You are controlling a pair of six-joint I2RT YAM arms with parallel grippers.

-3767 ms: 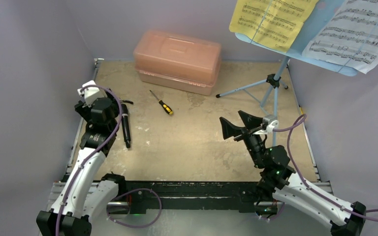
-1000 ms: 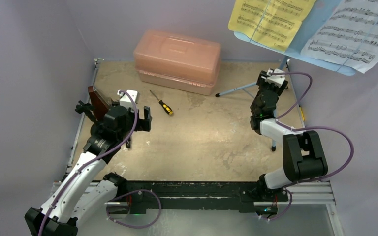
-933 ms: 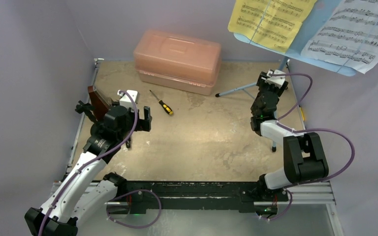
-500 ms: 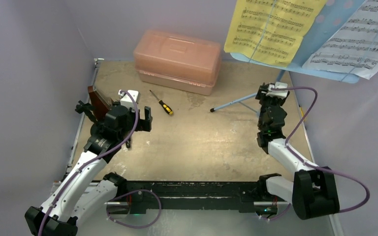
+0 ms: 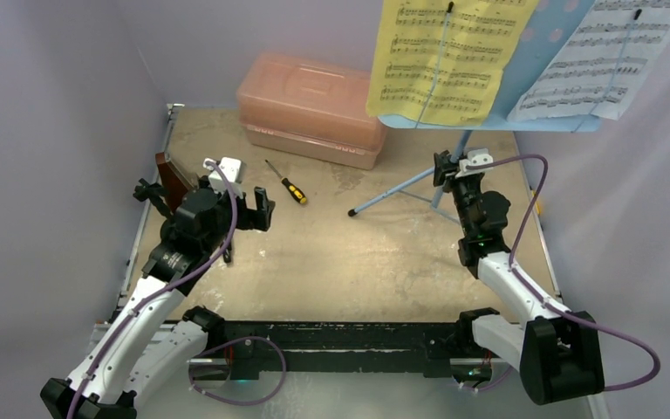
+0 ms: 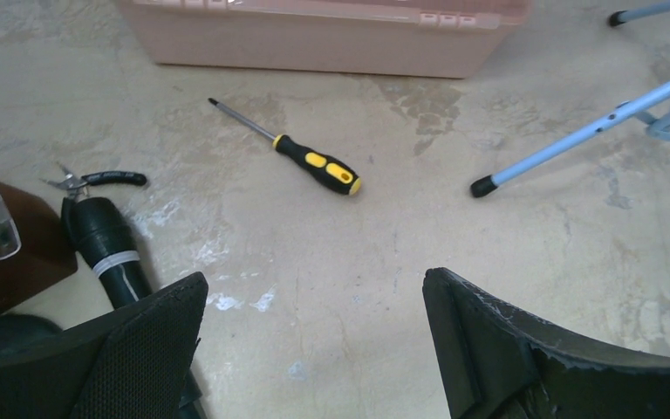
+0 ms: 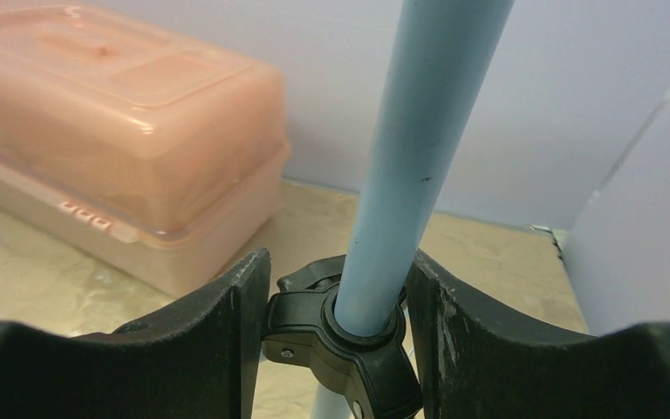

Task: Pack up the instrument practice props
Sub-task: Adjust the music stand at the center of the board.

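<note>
The light-blue music stand point(image 5: 461, 144) stands at the back right on its tripod, one leg point(image 5: 393, 194) reaching left. A yellow page point(image 5: 440, 57) and a white page point(image 5: 593, 61) rest on its desk. My right gripper point(image 5: 447, 168) is shut on the stand's black hub point(image 7: 349, 340), its fingers either side of the blue pole point(image 7: 410, 166). My left gripper point(image 6: 314, 284) is open and empty above bare table; in the top view it point(image 5: 249, 214) is at the left. The brown metronome point(image 5: 173, 179) and the black pipe point(image 6: 109, 249) lie beside it, the pipe mostly hidden under the arm.
The closed pink case point(image 5: 314, 105) sits at the back centre, also in the right wrist view point(image 7: 113, 131). A yellow-and-black screwdriver point(image 5: 288, 183) lies in front of it. Small black-handled pliers point(image 6: 96, 180) lie by the pipe's end. Walls enclose the table on three sides.
My right gripper has carried the stand left and toward the near side. Its desk and pages have shifted left and its leg tip has slid left. The left arm has moved to the right.
</note>
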